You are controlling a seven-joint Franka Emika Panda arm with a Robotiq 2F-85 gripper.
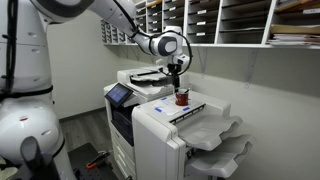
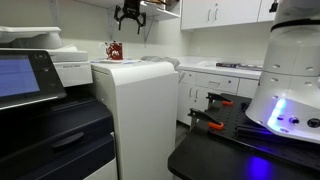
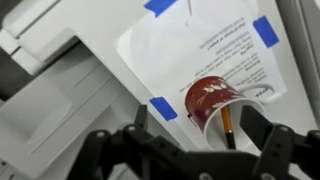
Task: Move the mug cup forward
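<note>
Spread fingers (image 3: pixel 143 130) of my hand (image 3: pixel 198 128) are filling the bottom of the wrist view, released and gripping nothing. Beyond them the mug cup (image 3: pixel 208 100) is standing upright on the white printer (image 3: pixel 110 70), on the lower edge of a paper sheet (image 3: pixel 200 45) fixed with blue tape (image 3: pixel 163 107). In an exterior view the mug cup (image 2: pixel 114 50) is sitting near the printer's far left corner, and I am hovering above it, apart.
</note>
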